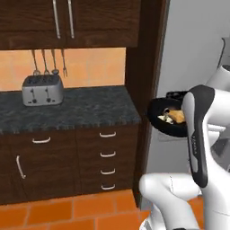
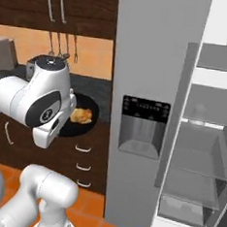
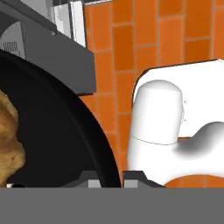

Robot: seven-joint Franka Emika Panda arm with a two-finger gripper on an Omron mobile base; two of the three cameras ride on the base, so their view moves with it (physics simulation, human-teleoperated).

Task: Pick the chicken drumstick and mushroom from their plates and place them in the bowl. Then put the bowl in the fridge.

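Bowl hangs in the air beside the fridge, its rim pinched in the closed claw, chicken drumstick inside. Rigid and glossy, it likely slips if tilted; the rim hold wants level carrying.

Dark wood cabinets, speckled counter with toaster, orange tile floor.

The arm is bent at mid height, its gripper clamped on the bowl rim.
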